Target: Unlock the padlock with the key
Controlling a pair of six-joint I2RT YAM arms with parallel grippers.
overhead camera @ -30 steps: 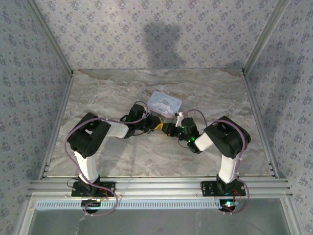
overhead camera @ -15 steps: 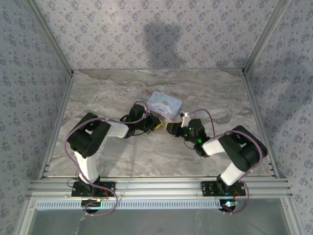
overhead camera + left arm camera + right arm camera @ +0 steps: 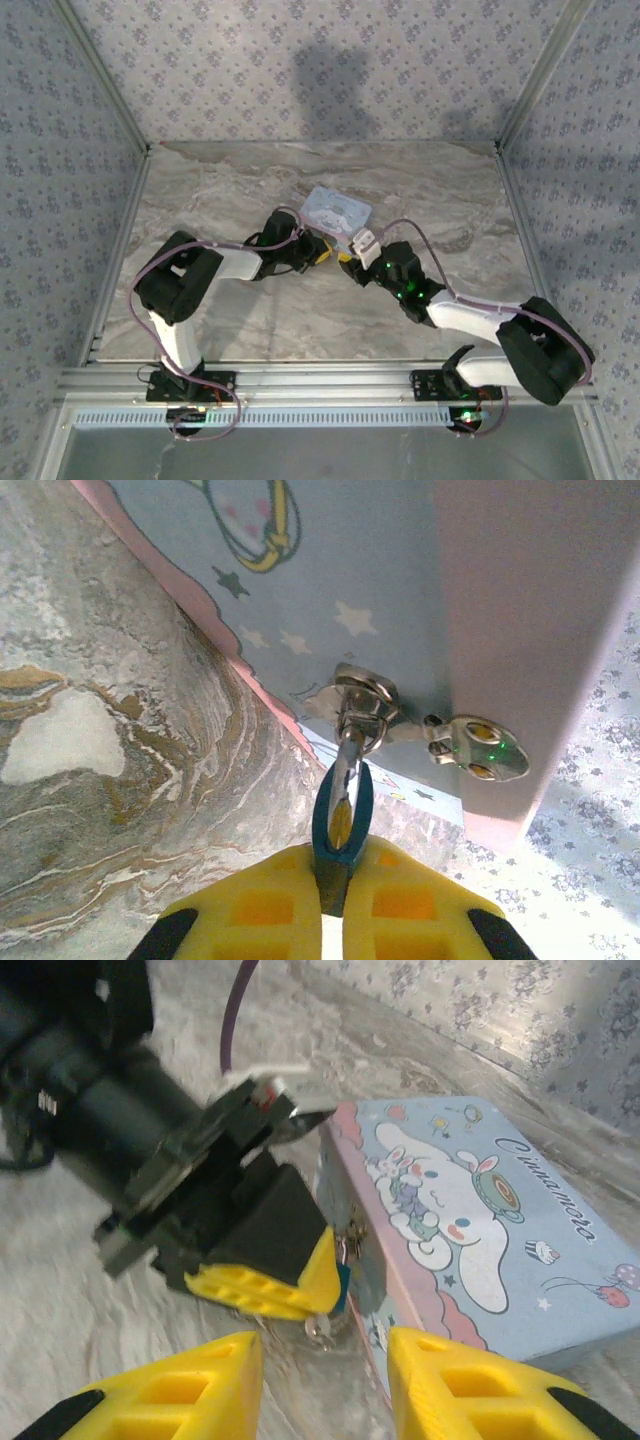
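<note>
Left gripper (image 3: 335, 872) clenched on tiny dark teal-blue padlock (image 3: 340, 818) hanging from pale blue cartoon-printed tin box (image 3: 480, 1220). Right gripper (image 3: 322, 1348) spread, empty, close. Risk: collision shoves tin, twists padlock loose.

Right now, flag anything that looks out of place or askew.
Nothing is spilled or damaged. One oddity: the left gripper's jaws pinch the padlock hanging at the tin's clasp, while the right gripper's jaws stand open, holding nothing to unlock it with.
</note>
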